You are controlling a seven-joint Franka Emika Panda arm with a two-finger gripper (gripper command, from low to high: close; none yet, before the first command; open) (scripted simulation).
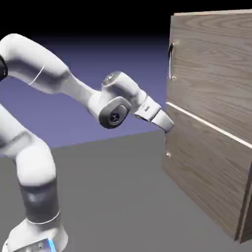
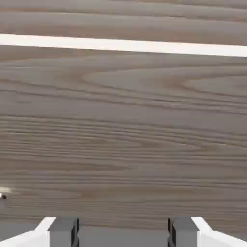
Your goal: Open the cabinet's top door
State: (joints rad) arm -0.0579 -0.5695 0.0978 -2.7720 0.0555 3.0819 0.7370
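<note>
In the exterior view, the cabinet (image 1: pixel 211 118) stood at the right side, tall and made of grey-brown wood. The top door (image 1: pixel 211 64) was its upper panel, above the thin pale seam (image 1: pixel 206 124). It looked flat and shut. Its small dark handle (image 1: pixel 171 61) sat near the door's left edge, high above the seam. The pincer (image 1: pixel 167 124) was at the cabinet's left edge, a bit below the seam and well below that handle. It held nothing. A smaller handle (image 1: pixel 168 155) on the lower panel sat a bit below the pincer.

In the hand view, wood grain filled almost everything. The pale seam (image 2: pixel 123 45) ran across near the top, so the hand was looking mostly at the lower panel (image 2: pixel 123 135). The two grey fingertips (image 2: pixel 63 230) stood wide apart at the bottom, with nothing between them. The top door's handle did not show here.

So none of the job seemed done yet. I think the pincer needed to go up to the top handle, close on it, and pull the door open.
</note>
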